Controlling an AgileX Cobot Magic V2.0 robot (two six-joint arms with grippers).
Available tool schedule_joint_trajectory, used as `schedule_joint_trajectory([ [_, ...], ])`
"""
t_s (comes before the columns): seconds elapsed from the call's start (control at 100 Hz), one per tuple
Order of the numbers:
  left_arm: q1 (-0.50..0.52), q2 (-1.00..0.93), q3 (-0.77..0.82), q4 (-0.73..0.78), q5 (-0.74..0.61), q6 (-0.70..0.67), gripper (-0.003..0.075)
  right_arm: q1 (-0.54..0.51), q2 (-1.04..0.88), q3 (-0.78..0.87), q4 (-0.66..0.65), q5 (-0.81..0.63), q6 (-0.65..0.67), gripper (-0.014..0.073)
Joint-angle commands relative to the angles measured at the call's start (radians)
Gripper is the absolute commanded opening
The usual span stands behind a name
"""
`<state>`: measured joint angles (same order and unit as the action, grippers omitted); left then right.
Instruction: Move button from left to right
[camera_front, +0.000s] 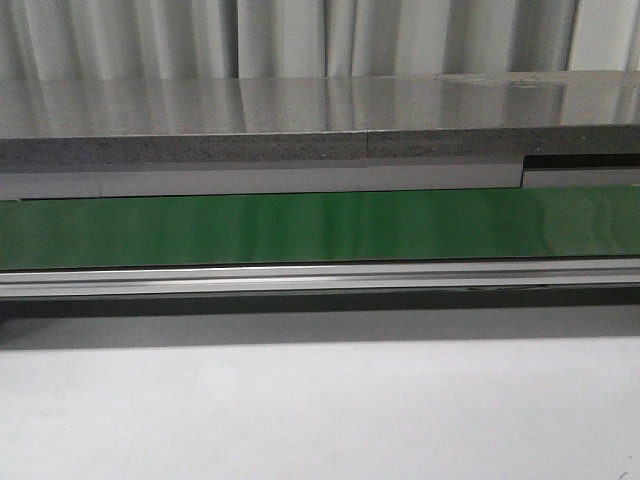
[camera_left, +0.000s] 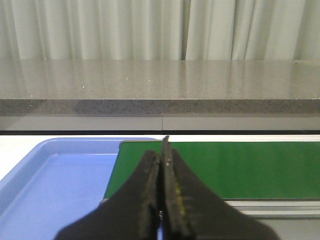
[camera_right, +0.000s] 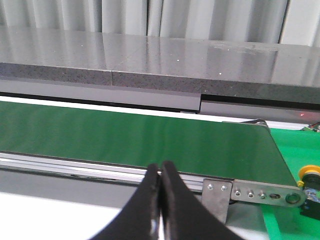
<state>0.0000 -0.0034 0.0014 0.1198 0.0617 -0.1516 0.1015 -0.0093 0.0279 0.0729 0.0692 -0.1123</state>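
The button (camera_right: 310, 173) shows only in the right wrist view, at the frame's edge: a yellow round cap on a black body, standing on a green surface (camera_right: 290, 150) past the conveyor's end. My right gripper (camera_right: 161, 168) is shut and empty, in front of the green conveyor belt (camera_right: 130, 137) and well apart from the button. My left gripper (camera_left: 163, 156) is shut and empty, over the join between a blue tray (camera_left: 60, 185) and the belt's other end (camera_left: 240, 165). Neither gripper shows in the front view.
The belt (camera_front: 320, 228) runs across the front view on an aluminium rail (camera_front: 320, 278), with a grey stone ledge (camera_front: 300, 125) and curtains behind it. A metal bracket with bolts (camera_right: 260, 192) caps the belt's end. A white tabletop (camera_front: 320, 410) lies in front.
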Motion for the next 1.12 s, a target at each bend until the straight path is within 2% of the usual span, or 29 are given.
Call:
schedule_joint_trajectory([
  [0.0, -0.005, -0.031, 0.045, 0.015, -0.099, -0.013, -0.0021, -0.001, -0.02, -0.017, -0.007, -0.084, 0.001, -0.0068],
  [0.14, -0.005, -0.031, 0.045, 0.02, -0.139, -0.013, -0.0021, -0.001, -0.02, -0.017, -0.007, -0.084, 0.001, -0.0068],
  [1.11, -0.005, -0.031, 0.045, 0.02, -0.139, -0.013, -0.0021, -0.001, -0.02, -0.017, -0.007, -0.084, 0.001, -0.0068],
])
